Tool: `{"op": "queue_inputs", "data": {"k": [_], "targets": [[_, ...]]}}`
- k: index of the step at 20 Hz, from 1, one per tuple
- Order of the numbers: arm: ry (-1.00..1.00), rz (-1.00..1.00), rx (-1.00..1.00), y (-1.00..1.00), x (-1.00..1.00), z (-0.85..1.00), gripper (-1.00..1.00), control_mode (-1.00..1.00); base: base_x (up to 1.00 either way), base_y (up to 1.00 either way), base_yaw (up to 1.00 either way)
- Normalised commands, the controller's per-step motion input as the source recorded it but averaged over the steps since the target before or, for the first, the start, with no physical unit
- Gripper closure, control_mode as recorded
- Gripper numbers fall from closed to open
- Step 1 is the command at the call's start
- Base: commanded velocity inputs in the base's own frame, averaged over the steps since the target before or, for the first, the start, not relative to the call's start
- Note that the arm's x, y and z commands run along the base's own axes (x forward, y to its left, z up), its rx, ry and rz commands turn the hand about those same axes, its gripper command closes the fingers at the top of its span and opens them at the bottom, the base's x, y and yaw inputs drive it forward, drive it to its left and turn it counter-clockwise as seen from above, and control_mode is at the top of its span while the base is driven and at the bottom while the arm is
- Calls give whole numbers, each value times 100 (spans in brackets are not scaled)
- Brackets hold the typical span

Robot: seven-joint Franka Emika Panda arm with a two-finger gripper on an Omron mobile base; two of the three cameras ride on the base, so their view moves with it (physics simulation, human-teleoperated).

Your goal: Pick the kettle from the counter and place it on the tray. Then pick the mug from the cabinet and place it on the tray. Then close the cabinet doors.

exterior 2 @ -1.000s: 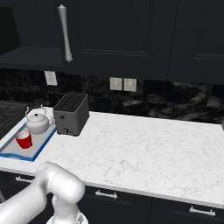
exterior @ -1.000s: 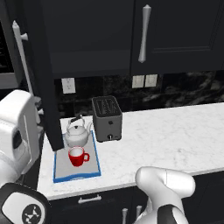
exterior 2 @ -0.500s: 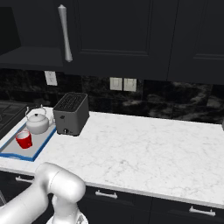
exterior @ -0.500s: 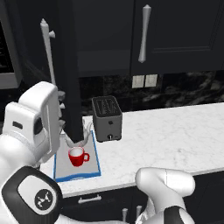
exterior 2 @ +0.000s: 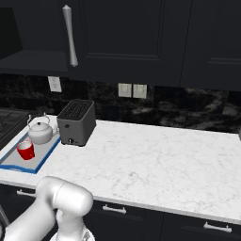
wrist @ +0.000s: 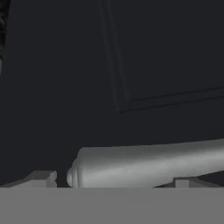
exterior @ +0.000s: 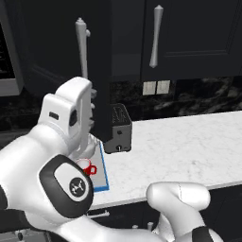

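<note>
While the kettle [exterior 2: 40, 132] and red mug [exterior 2: 26, 150] sat on the blue-rimmed tray [exterior 2: 43, 157], only a cabinet door [exterior: 101, 71] was left.
Left base view: that door stood ajar, a stiff hinged panel likely to swing easily; its silver bar handle [exterior: 82, 49] looked the spot to push. Right base view: toaster [exterior 2: 76, 122] beside the tray, no readable writing. Hand view: the gripper [wrist: 111, 186] was spread wide, holding nothing, the handle [wrist: 148, 164] lying just ahead of the fingertips [wrist: 41, 179].
</note>
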Motion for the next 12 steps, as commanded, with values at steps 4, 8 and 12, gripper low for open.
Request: {"op": "queue_inputs", "data": {"k": [4,8,12], "targets": [[5,0,0,-60,41,-1,-100,-100,0,0,0],[5,0,0,-53,46,0,-100,-100,0,0,0],[2,2,0,-45,51,0,-100,-100,0,0,0]]}}
